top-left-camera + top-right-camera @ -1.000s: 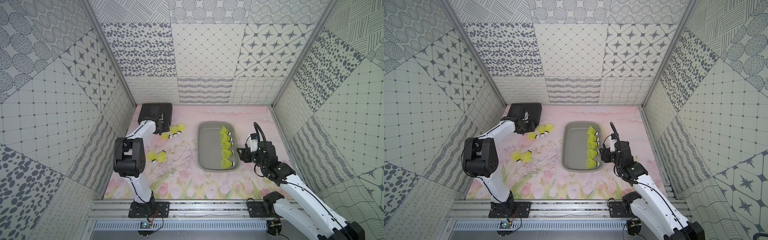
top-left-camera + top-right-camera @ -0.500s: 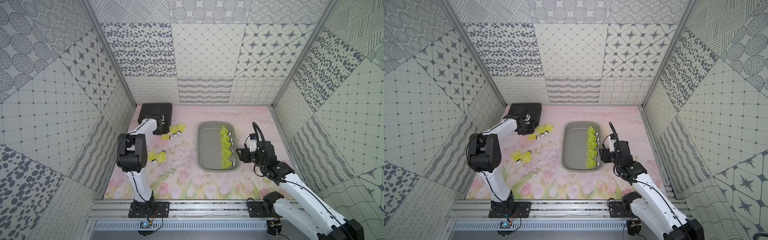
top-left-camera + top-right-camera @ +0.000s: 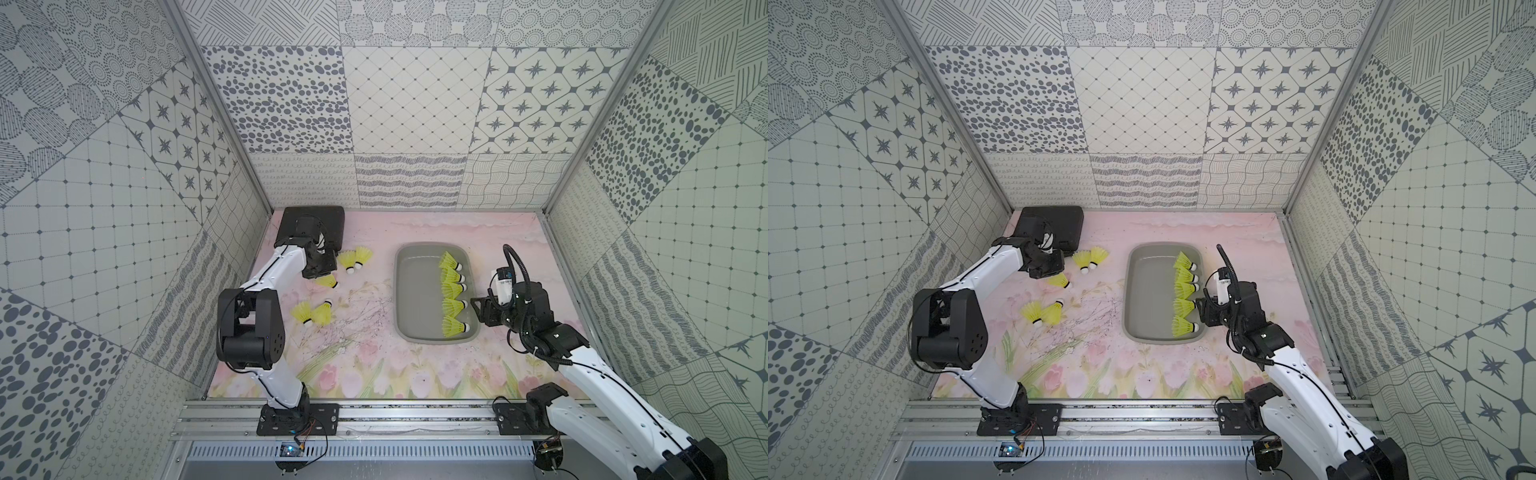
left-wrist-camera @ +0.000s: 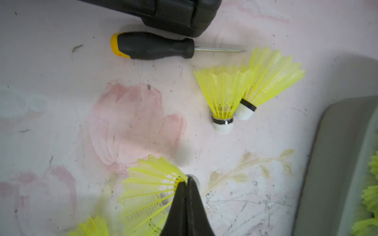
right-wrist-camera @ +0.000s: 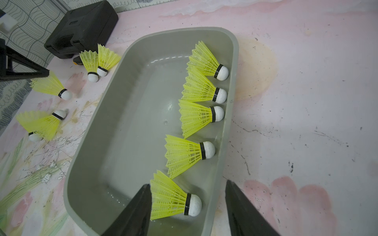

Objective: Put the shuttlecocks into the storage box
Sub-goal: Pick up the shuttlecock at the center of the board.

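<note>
Left fingers: pinched together on a shuttlecock skirt.
Right fingers: apart, at box rim.
Surface: pink floral mat, scuffed.
Room: patterned grey-white walls.

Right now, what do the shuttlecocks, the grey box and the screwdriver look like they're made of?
Shuttlecocks: thin translucent neon plastic, going by the moulded ribs and mesh; white matte tips, cork or foam, can't tell. Box: grey moulded plastic, semi-gloss, light glints on its floor. Screwdriver: matte black handle, plastic or rubber, ridged end, yellow-orange cap; bare shiny metal shaft.
</note>
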